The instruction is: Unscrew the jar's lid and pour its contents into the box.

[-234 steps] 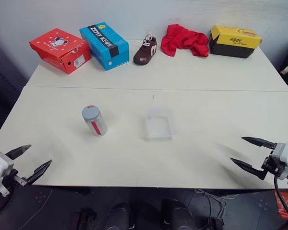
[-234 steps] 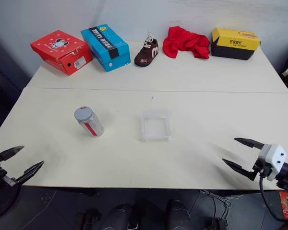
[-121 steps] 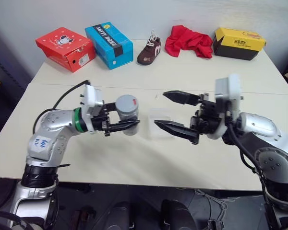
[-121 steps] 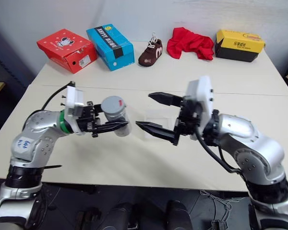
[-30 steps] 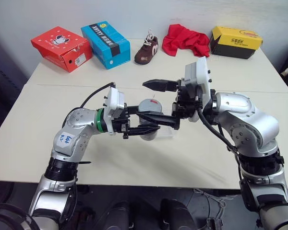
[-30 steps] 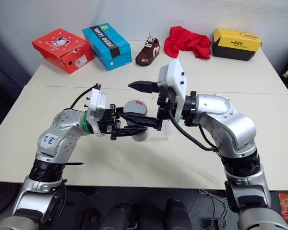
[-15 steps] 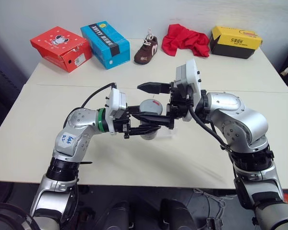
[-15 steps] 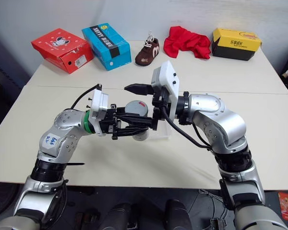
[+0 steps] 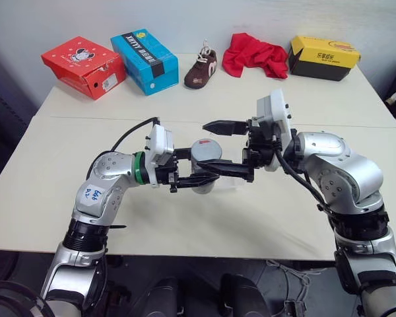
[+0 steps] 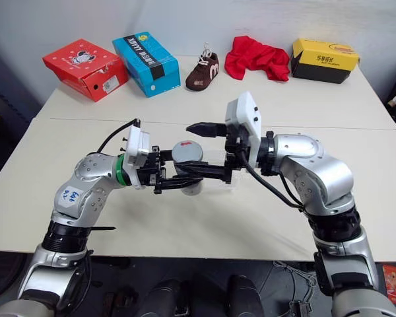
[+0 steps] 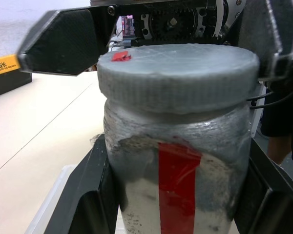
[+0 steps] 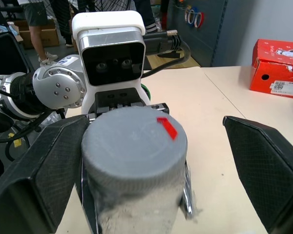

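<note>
- Head views: the left gripper (image 9: 197, 173) is clamped on the jar (image 9: 204, 165), held above the table (image 9: 66, 178) at centre. The box (image 10: 230, 186) lies at the jar's 3 o'clock.
- Left wrist view: the jar looks light, rigid and probably slick; grip the lid (image 11: 178, 75) by its ribbed rim.
- Right wrist view: the right gripper (image 12: 151, 161), spread wide, flanks the grey, red-marked lid.

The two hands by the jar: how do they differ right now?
The left hand is shut on the jar, holding its body above the table; the right hand is open, its fingers either side of the lid, not yet gripping. Both have two black fingers and point towards each other.
</note>
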Controlling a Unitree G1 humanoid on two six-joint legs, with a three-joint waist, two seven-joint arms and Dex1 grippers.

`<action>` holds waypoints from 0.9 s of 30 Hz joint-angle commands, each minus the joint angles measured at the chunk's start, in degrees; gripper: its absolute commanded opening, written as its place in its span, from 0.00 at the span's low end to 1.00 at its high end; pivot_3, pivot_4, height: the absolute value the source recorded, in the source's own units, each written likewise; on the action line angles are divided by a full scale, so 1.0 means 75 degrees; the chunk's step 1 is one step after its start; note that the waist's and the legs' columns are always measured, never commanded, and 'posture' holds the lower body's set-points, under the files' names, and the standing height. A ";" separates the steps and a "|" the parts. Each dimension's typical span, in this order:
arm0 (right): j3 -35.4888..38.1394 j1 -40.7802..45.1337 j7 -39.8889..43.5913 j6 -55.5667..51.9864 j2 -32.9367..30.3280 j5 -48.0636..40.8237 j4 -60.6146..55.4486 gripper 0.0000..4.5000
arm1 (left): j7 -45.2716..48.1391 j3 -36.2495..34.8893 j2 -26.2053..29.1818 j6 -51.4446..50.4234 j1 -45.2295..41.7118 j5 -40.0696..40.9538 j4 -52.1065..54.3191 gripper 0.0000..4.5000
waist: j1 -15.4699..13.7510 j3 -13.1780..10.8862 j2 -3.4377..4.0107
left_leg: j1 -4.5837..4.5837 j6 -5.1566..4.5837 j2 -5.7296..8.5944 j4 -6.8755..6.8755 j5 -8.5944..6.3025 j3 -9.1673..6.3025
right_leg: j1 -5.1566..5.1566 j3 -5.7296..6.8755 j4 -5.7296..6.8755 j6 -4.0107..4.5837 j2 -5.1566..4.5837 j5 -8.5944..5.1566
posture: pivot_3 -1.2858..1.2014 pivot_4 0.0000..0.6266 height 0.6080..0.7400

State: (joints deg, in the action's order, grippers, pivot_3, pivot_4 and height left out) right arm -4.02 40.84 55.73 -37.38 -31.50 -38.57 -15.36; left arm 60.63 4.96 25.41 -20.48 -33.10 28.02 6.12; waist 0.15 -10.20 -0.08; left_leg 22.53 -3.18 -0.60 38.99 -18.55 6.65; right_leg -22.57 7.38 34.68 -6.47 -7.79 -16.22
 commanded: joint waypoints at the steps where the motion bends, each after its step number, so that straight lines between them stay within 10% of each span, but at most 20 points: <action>1: 0.0484 -0.0177 -0.0045 0.0105 -0.0280 0.0032 0.0100 1.00 | 0.0145 -0.0109 -0.0056 0.0245 0.0003 0.0236 0.0463 0.53 | 0.0001 0.0000 0.0000 | 0.0000 0.0000 0.0000 0.0000 0.0000 0.0000 | 0.0000 0.0000 0.0000 0.0000 -0.0001 0.0000 | 0.52 0.24 1.00; 27: 0.0398 0.0190 -0.0782 -0.0775 0.0008 -0.0982 -0.1058 1.00 | 0.0050 -0.0055 -0.0192 0.0217 0.0030 0.0104 0.0381 0.53 | 0.0003 -0.0002 0.0000 | 0.0000 0.0008 -0.0008 -0.0001 0.0002 -0.0002 | -0.0001 -0.0001 -0.0006 0.0000 -0.0043 0.0000 | 0.52 0.24 1.00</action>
State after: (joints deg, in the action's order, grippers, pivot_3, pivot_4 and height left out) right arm -0.68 41.10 51.32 -43.08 -31.67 -46.71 -21.88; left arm 61.10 4.95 24.06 -19.86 -32.67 28.28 7.39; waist 0.18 -10.21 -0.08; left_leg 22.54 -3.12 -0.66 38.99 -18.54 6.63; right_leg -22.58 7.36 34.63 -6.47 -8.12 -16.22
